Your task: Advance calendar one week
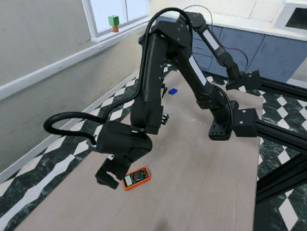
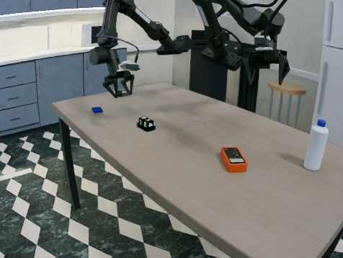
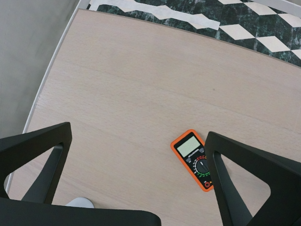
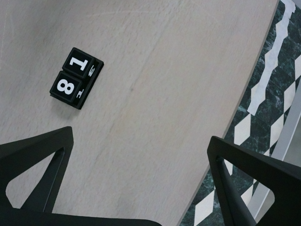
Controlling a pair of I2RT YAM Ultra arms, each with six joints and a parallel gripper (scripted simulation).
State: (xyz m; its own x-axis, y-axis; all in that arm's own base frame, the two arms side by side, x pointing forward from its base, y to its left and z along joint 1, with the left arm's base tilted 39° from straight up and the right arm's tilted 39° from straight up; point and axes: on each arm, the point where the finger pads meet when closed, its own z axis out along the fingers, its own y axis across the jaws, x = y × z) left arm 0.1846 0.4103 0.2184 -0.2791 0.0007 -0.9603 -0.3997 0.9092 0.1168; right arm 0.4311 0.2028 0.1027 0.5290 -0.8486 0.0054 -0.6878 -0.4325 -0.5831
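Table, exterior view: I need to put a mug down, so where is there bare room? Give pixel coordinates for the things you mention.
Bare: between calendar (image 2: 145,124) and orange meter (image 2: 234,160); also between meter and white bottle (image 2: 315,149). Most crowded: the calendar, its cubes side by side.

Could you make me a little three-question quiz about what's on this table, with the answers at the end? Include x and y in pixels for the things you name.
1. True or false: the orange multimeter (image 1: 139,178) (image 2: 234,163) (image 3: 181,159) lies flat on the table.
2. Multiple choice: which digits are on top of the calendar's two cubes (image 4: 78,63) (image 4: 65,87)?
a) 2 and 5
b) 8 and 1
c) 4 and 7
3. Fill in the blank: the white bottle (image 2: 317,148) stands upright and has a ____ cap.

Key:
1. True
2. b
3. blue
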